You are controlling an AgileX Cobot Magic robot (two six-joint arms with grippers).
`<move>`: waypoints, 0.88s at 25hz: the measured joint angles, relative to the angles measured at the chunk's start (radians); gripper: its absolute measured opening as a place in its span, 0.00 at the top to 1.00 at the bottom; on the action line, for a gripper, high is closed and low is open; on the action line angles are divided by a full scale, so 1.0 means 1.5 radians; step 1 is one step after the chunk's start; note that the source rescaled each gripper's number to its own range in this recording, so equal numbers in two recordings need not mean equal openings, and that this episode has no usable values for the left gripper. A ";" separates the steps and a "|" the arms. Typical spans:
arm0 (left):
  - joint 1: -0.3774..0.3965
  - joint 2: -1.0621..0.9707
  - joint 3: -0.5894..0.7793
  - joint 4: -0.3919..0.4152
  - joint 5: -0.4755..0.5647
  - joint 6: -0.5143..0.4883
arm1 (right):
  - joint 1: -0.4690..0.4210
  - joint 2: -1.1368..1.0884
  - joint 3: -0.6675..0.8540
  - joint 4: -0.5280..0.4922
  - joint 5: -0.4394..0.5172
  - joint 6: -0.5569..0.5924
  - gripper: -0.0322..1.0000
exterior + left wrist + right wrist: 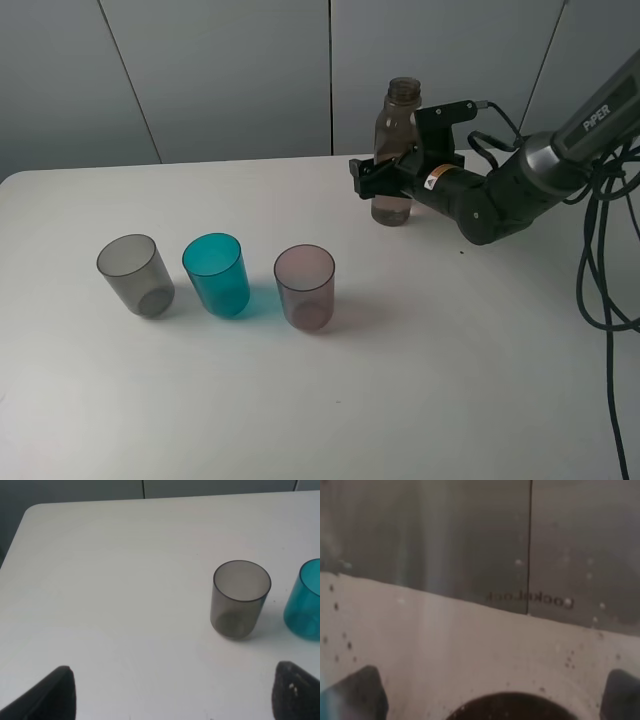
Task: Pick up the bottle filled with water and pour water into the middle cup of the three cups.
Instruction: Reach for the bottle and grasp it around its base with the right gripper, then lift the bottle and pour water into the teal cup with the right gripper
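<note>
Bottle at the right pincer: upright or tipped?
Upright. The exterior high view shows the bottle standing base-down on the table, uncapped neck up, with the right pincer around its lower half.

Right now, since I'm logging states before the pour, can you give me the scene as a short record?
cup row: grey cup, teal cup, pink cup, all upright
target: teal cup, in the middle
bottle: upright on table, back right, uncapped
right gripper: jaws spread either side of bottle
left gripper: open, empty, facing grey cup
</note>
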 joint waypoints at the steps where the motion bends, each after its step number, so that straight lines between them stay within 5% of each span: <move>1: 0.000 0.000 0.000 0.000 0.000 0.000 | 0.000 0.000 0.000 0.002 -0.002 0.000 0.14; 2: 0.000 0.000 0.000 0.000 0.000 0.000 | 0.000 0.000 0.000 0.003 -0.005 0.000 0.33; 4: 0.000 0.000 0.000 0.000 0.000 0.000 | 0.000 0.000 0.000 0.009 -0.010 0.000 0.97; 22: 0.000 0.000 0.000 0.000 0.000 0.000 | 0.000 -0.008 -0.002 -0.032 0.006 0.023 0.94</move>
